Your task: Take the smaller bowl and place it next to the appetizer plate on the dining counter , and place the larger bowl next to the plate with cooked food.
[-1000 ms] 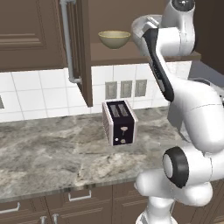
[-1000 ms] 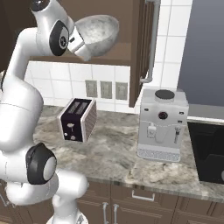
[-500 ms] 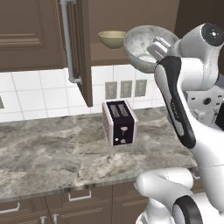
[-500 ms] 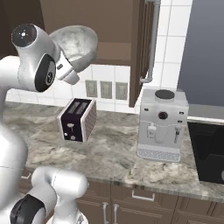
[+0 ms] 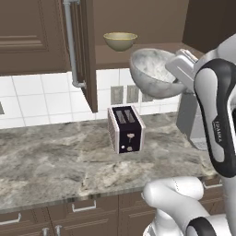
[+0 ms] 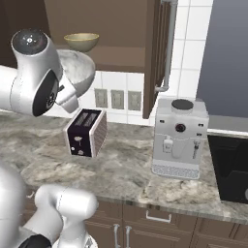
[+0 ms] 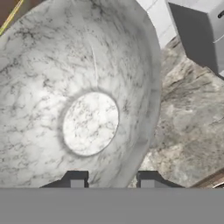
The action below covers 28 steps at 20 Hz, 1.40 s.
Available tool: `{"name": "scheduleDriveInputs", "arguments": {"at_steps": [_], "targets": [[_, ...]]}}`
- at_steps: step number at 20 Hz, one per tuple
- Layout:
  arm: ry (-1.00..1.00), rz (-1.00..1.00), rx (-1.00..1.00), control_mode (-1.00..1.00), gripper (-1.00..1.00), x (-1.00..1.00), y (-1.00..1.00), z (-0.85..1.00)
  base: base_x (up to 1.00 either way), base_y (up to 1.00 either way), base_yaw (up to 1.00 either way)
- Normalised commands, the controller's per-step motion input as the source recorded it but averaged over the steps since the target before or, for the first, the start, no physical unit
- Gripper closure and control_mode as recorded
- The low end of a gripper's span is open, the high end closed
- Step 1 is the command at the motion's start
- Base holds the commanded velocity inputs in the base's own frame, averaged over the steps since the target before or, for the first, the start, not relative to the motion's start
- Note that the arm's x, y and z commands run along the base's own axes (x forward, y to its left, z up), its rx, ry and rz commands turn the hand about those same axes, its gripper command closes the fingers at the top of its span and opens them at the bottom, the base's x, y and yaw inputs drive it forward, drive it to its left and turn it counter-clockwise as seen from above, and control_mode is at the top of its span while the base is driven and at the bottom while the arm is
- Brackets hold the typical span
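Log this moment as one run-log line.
gripper: shut on large bowl rim | bowl: airborne, tilted, out of cabinet | small bowl: on shelf

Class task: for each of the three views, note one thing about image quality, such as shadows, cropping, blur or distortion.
Left base view: the toaster casts no visible shadow on the counter; no glare. Right base view: the open cupboard's interior is dim behind the smaller bowl. Hand view: the larger bowl is so near the lens that its rim is cropped, its marbling soft, above the pincer.

Soft even light — sharp render
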Motion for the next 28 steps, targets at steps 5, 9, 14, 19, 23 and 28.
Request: {"name": "scheduleDriveInputs", "arguments": {"at_steps": [5,9,14,19,23,28], "targets": [[0.13,0.0,-0.14,-1.0,1.0,-0.37,0.1,-0.02,0.0,0.0,0.0],[0.1,0.0,-0.1,-1.0,1.0,-0.57,0.0,-0.01,0.0,0.0,0.0],[0.04,0.0,-0.06,1.0,1.0,-0.47,0.0,-0.15,-0.18,0.0,0.0],[0.0,0.0,0.0,1.0,1.0,0.0,0.0,0.0,-1.0,0.0,0.0],[0.0,0.0,0.0,1.0,1.0,0.0,0.0,0.0,-0.93,0.0,0.02],[0.0,0.0,0.0,1.0,1.0,0.0,0.0,0.0,-0.52,0.1,-0.03]]}}
